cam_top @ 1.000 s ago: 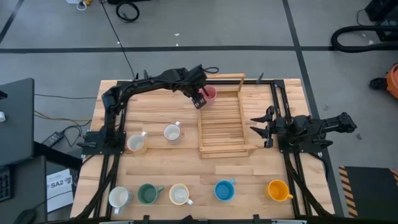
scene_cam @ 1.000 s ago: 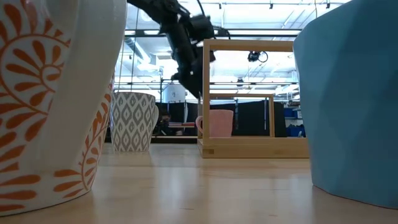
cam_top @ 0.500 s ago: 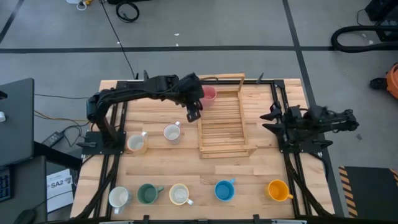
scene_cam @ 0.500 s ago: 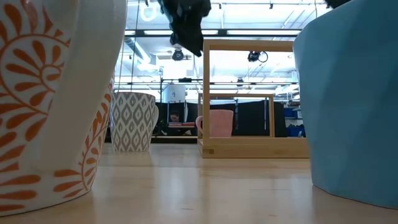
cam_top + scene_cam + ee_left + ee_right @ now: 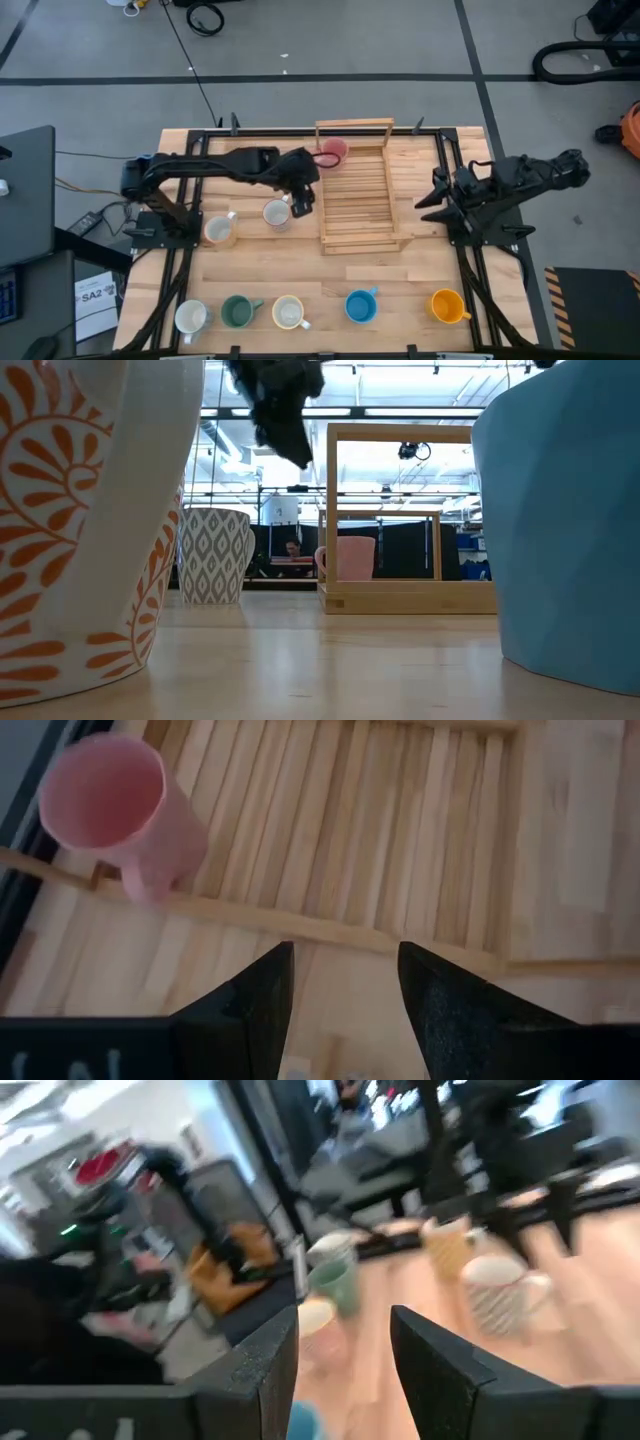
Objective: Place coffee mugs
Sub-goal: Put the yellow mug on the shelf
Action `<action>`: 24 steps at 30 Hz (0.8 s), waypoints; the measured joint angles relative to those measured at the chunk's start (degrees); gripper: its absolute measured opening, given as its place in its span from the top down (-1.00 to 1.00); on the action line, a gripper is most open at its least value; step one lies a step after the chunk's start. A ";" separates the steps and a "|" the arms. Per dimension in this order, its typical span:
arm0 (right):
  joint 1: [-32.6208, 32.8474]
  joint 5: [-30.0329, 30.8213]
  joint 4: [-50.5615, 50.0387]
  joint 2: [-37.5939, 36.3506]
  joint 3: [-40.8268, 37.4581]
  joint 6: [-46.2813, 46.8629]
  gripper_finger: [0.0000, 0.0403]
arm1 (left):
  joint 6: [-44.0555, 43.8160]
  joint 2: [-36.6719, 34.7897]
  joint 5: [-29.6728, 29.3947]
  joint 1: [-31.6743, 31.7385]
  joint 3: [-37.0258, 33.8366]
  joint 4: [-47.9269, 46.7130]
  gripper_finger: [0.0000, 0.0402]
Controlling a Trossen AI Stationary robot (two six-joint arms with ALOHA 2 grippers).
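The left tool (image 5: 303, 203) hangs above the worktop (image 5: 400, 270) with its two fingers partly open and nothing between them, just off the near-left edge of the slatted wooden rack (image 5: 362, 195); the pink mug (image 5: 333, 151) stands upright in the rack's far-left corner, away from the tool toward the back of the worktop; the patterned white mug (image 5: 276, 213) sits just beside the tool on its left, handle pointing toward it, and looks the likeliest next pick, since the left arm is far the nearer; beyond it stands a cream mug (image 5: 217, 229); along the front edge wait a white mug (image 5: 190, 317), a green mug (image 5: 238, 311), another cream mug (image 5: 288, 312), a blue mug (image 5: 359, 305) and an orange mug (image 5: 447, 305), all upright; the right tool (image 5: 428, 198) waits off the rack's right side, fingers apart and empty; a sheet at the worktop's left corner reads "SA2" (image 5: 92, 294).
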 joint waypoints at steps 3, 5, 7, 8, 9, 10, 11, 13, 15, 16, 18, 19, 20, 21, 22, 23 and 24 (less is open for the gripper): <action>3.40 -0.69 -3.47 4.23 5.05 1.40 0.19 | -1.12 -3.65 0.00 -0.22 -5.54 4.10 0.07; 5.82 -0.94 -7.03 6.62 8.04 4.21 0.21 | -1.75 -5.49 0.01 -0.26 -8.19 6.22 0.07; 8.34 -0.59 -9.52 8.84 10.70 7.58 0.23 | -2.64 -6.80 0.04 -0.26 -10.00 6.34 0.07; 9.56 -0.52 -10.93 9.86 11.73 9.18 0.24 | -2.86 -7.10 0.01 -0.26 -10.50 7.13 0.07; 10.87 -0.55 -12.61 10.92 12.44 11.16 0.25 | -2.94 -7.36 0.00 -0.26 -10.81 8.46 0.07; 12.03 -0.52 -14.06 11.86 13.20 13.47 0.26 | -2.97 -7.88 0.00 -0.26 -10.99 8.57 0.07; 13.21 -0.52 -14.55 12.87 13.80 15.92 0.27 | -2.96 -8.29 -0.06 -0.24 -11.07 7.97 0.07; 15.92 -0.80 -15.77 14.49 14.28 21.62 0.29 | -2.73 -8.36 -0.15 -0.24 -10.92 10.51 0.07; 18.80 -1.39 -16.79 16.05 14.26 27.17 0.32 | -2.61 -8.28 -0.16 -0.24 -11.00 10.73 0.07; 20.19 -1.65 -17.26 16.83 14.26 29.62 0.33 | -2.58 -8.21 -0.15 -0.24 -11.01 11.40 0.07; 22.90 -1.97 -19.35 18.48 14.26 34.72 0.36 | -2.54 -8.21 -0.15 -0.26 -10.98 12.52 0.07; 24.16 -1.98 -19.87 19.26 14.24 37.20 0.37 | -2.54 -8.21 -0.14 -0.26 -10.96 12.56 0.07; 25.26 -1.99 -20.41 19.96 14.24 39.58 0.37 | -2.56 -8.21 -0.15 -0.24 -10.96 12.56 0.07; 26.27 -1.99 -21.39 20.61 14.24 41.82 0.38 | -2.56 -8.21 -0.15 -0.24 -10.96 12.61 0.07; 27.18 -2.03 -22.28 21.26 14.24 43.68 0.39 | -2.56 -8.21 -0.15 -0.24 -10.96 12.74 0.07; 28.01 -2.04 -22.67 21.85 14.24 45.20 0.39 | -2.56 -8.21 -0.15 -0.24 -10.96 12.90 0.07; 28.82 -2.01 -23.32 22.40 14.24 46.60 0.39 | -2.54 -8.21 -0.15 -0.24 -10.96 13.01 0.07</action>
